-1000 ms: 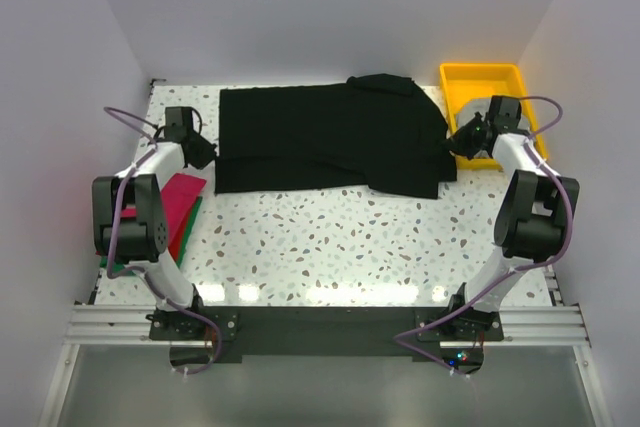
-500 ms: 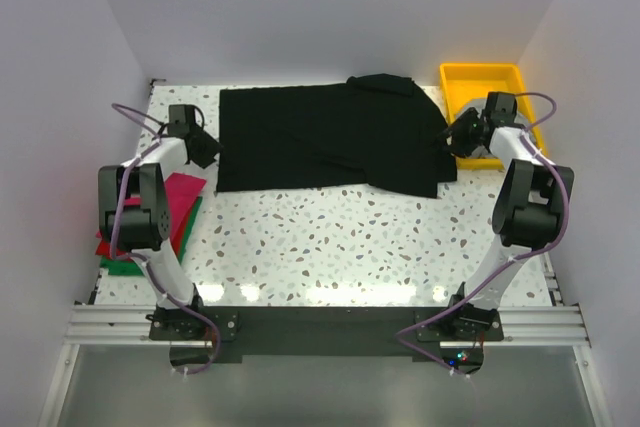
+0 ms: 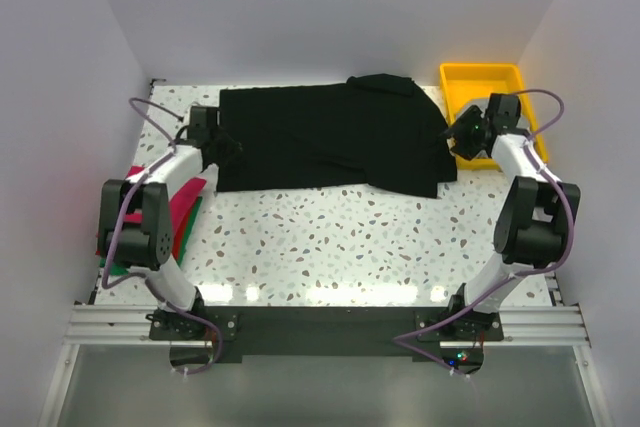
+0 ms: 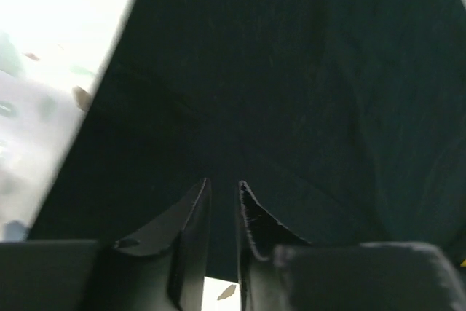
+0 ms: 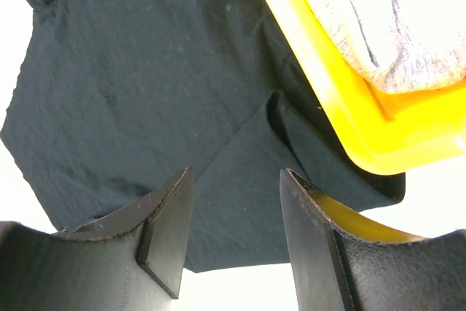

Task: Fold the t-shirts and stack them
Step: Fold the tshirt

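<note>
Yellow tray (image 5: pixel 335 85) touching black t-shirt (image 5: pixel 145 71); left pincer (image 4: pixel 223 183) barely parted, right pincer (image 5: pixel 237 174) spread.

Left claw (image 3: pixel 228 147) has swung inward off bare worktop (image 3: pixel 330 237), now over left edge of black t-shirt (image 3: pixel 330 137); left elbow has shifted with it. Its jaws, shut before, are parted by a slim gap. Right claw (image 3: pixel 462 133) has opened wide, staying in much the same place
</note>
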Robot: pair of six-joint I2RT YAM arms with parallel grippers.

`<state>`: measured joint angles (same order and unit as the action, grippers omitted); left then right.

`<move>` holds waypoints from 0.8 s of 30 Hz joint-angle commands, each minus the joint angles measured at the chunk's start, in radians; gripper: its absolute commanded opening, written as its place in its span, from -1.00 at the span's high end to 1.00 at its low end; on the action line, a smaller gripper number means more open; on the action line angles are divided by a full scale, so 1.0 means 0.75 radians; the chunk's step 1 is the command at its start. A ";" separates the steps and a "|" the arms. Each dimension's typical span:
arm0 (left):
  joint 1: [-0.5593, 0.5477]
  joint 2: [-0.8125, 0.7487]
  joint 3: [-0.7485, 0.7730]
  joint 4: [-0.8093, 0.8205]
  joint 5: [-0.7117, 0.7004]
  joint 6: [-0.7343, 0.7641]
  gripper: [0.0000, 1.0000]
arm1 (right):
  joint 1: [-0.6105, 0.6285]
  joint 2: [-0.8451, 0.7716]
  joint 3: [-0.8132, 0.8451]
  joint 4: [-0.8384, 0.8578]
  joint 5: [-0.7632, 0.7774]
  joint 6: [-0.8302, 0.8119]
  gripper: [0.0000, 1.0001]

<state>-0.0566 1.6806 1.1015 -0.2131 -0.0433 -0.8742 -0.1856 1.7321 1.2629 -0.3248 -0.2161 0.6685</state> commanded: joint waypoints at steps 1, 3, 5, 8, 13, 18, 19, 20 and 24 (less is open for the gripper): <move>-0.066 0.091 0.018 0.041 -0.036 -0.055 0.55 | 0.012 0.012 -0.019 0.044 0.037 -0.026 -0.09; -0.084 0.123 -0.020 0.035 -0.067 -0.092 0.59 | 0.012 0.004 -0.060 0.081 0.051 -0.012 -0.10; -0.094 0.136 -0.069 0.035 -0.094 -0.113 0.60 | 0.012 0.006 -0.117 0.108 0.051 0.006 -0.12; -0.104 0.138 -0.133 0.028 -0.149 -0.139 0.60 | 0.012 0.014 -0.195 0.177 0.037 0.041 -0.16; -0.106 0.136 -0.211 -0.002 -0.204 -0.199 0.59 | 0.012 0.067 -0.295 0.284 0.004 0.105 -0.17; -0.109 0.130 -0.248 -0.086 -0.267 -0.248 0.57 | 0.010 0.049 -0.358 0.312 0.032 0.135 -0.18; -0.115 0.116 -0.268 -0.100 -0.292 -0.252 0.57 | 0.010 0.018 -0.365 0.302 0.051 0.133 -0.18; -0.115 0.105 -0.282 -0.117 -0.304 -0.258 0.56 | 0.010 0.002 -0.371 0.282 0.067 0.129 -0.18; -0.117 0.038 -0.372 -0.119 -0.343 -0.256 0.53 | 0.010 -0.115 -0.462 0.263 0.090 0.119 -0.19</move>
<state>-0.1463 1.7161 0.9028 -0.1623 -0.2035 -1.0660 -0.1810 1.7390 0.9619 -0.1318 -0.1944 0.7525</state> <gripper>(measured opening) 0.226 0.592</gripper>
